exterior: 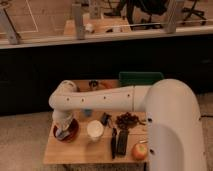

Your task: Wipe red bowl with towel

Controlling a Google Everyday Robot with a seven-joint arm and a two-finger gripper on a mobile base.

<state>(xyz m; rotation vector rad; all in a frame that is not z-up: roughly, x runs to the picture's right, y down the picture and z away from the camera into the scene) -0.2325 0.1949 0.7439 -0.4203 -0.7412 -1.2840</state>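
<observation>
The red bowl (pixel 70 134) sits at the front left corner of the wooden table (pixel 80 150). My gripper (pixel 63 129) points down into the bowl from above, at the end of the white arm (pixel 105 99) that reaches in from the right. A small light-grey patch, the towel (pixel 60 133), shows under the gripper inside the bowl. The wrist hides most of the bowl's inside and most of the towel.
A white cup (pixel 95 129) stands just right of the bowl. A dark cluster (pixel 129 120), black tools (pixel 120 142) and an apple (pixel 140 151) lie at the right. A green bin (pixel 141 78) stands at the back. A small blue thing (pixel 88 113) lies under the arm.
</observation>
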